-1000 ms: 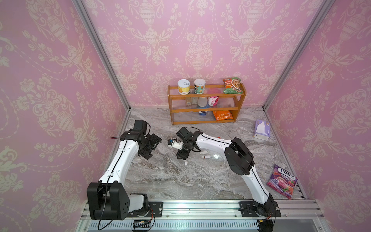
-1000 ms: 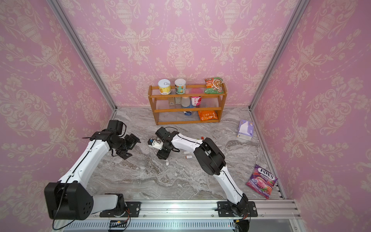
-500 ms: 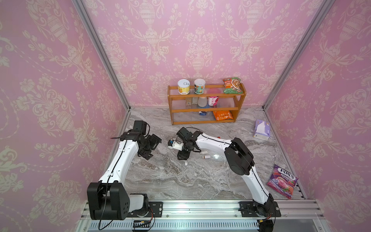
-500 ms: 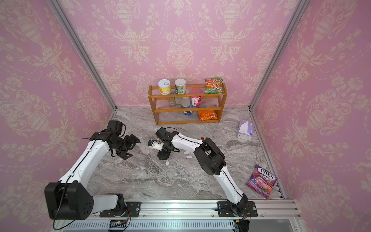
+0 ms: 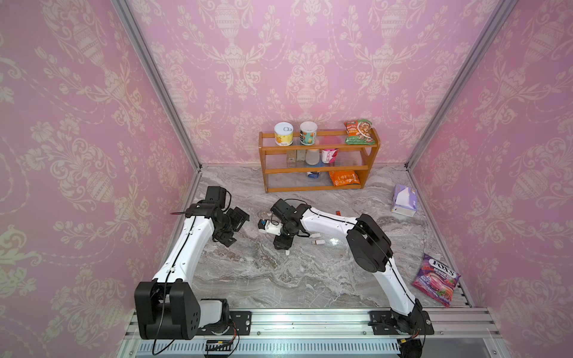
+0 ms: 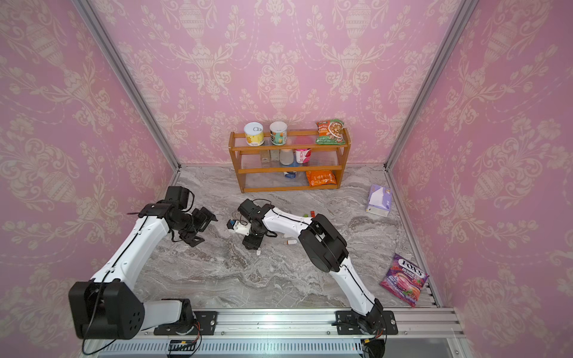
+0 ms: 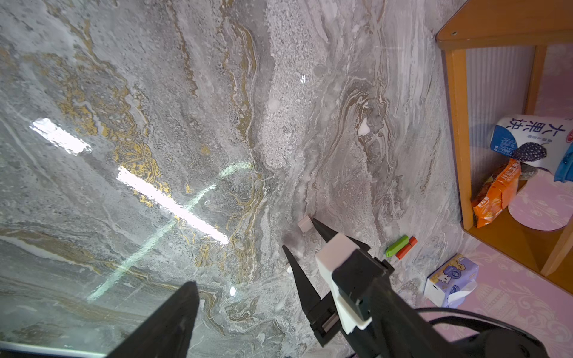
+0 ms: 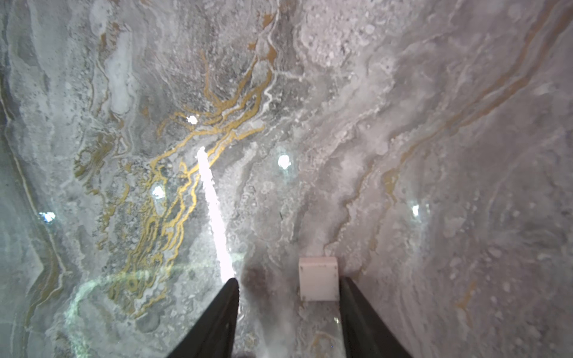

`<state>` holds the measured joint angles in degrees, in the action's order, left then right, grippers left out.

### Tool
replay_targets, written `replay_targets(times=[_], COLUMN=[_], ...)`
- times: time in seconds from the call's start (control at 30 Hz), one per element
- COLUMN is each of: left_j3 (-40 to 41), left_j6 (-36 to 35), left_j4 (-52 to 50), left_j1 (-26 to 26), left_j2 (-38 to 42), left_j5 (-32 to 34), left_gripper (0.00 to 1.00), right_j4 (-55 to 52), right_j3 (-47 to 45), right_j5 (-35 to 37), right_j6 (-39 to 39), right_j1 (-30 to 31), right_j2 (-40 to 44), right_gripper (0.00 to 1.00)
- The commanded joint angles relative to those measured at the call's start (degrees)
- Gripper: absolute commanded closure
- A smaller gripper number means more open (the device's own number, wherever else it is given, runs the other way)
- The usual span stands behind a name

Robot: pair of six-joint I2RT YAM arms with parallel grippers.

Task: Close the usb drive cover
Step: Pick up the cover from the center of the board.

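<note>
A small white cover [image 8: 317,279] lies on the marble between the fingers of my right gripper [image 8: 289,280], close against one finger and apart from the other. In both top views that gripper [image 5: 281,245] [image 6: 251,245] points down at the table, open, with the cover [image 5: 287,252] [image 6: 258,252] just in front of it. A white usb drive [image 5: 318,242] [image 6: 290,242] lies a short way to its right. My left gripper [image 5: 237,227] [image 6: 204,227] hovers wide open and empty to the left. The left wrist view shows the cover [image 7: 304,223] by a right fingertip.
A wooden shelf [image 5: 319,152] with cans and snack bags stands at the back. Green [image 7: 397,245] and red [image 7: 406,247] drives lie behind the right arm. A tissue box [image 5: 404,201] and a candy bag [image 5: 435,279] sit at the right.
The right gripper's jaws have narrowed around the cover. Both arms have stayed almost where they were.
</note>
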<state>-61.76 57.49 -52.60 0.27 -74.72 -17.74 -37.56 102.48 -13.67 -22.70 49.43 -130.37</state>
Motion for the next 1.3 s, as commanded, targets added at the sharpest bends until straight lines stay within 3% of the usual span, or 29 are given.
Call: replay_targets(times=[0.0,0.3,0.8,1.27], left_j3=[0.8,1.5,2.5,3.0], left_j6=[-1.8,-1.9,-2.0,-2.6], left_j4=[-1.0,-0.1,1.0,1.4], left_j1=[0.5,0.5,0.6,1.0], left_j2=[1.1,0.6,0.1,0.1], left_j5=[-1.0,-1.2,-1.8,-2.4], left_gripper=[0.12,0.12,0.11,0.12], right_j4=[-4.6,-0.3,-4.2,-10.5], right_j3=[-1.2,-5.6,3.4,7.5], right_j5=[0.7,0.9,2.9,12.6], right_j6=[0.9,4.4,13.8,16.9], right_j1=[0.8,2.0,2.2,4.6], right_j2=[1.2,3.4,-2.9,-5.1], right_gripper=[0.49,0.48,0.50,0.61])
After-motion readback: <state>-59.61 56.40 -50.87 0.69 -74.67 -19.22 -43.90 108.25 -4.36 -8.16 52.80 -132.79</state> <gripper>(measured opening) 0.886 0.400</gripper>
